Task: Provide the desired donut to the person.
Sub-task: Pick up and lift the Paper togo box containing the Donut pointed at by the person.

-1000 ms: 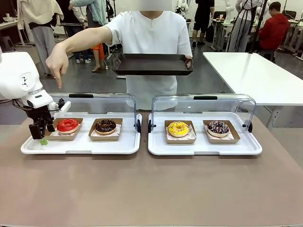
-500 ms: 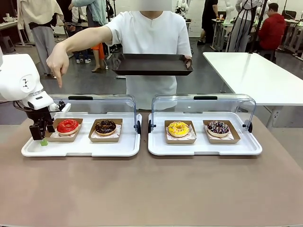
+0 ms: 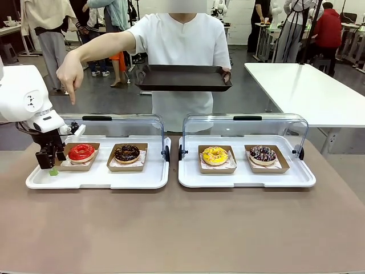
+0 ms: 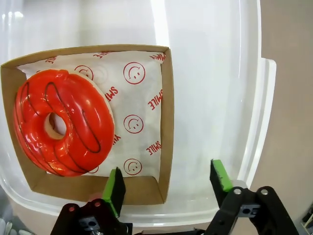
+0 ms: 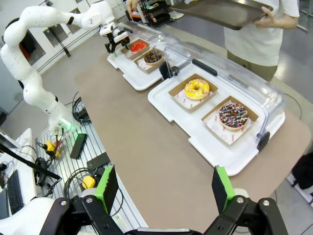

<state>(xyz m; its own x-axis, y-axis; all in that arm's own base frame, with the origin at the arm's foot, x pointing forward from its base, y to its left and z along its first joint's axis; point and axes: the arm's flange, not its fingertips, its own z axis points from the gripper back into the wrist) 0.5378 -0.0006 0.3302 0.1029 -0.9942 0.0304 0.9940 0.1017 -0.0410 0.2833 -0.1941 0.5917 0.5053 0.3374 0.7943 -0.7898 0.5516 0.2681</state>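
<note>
Front view: hand [image 3: 69, 75] just left of red donut [image 3: 81, 151].

1. The red donut [image 4: 63, 122] has glossy red icing crossed by thin dark lines.
2. Its cardboard box [image 4: 137, 191] is brown; the paper liner [image 4: 142, 98] is white with red smiley faces and red "SMILE" print.
3. The second donut [image 3: 126, 152] is dark chocolate brown, the third donut [image 3: 215, 154] yellow, and the fourth donut [image 3: 263, 153] dark with pale sprinkles.
4. The left serving tray [image 3: 97, 178] and right serving tray [image 3: 245, 180] are white — the table [image 3: 182, 228] is taupe.
5. The person [image 3: 182, 51] wears a plain white shirt — the hand-held tray [image 3: 182, 77] is black.
</note>
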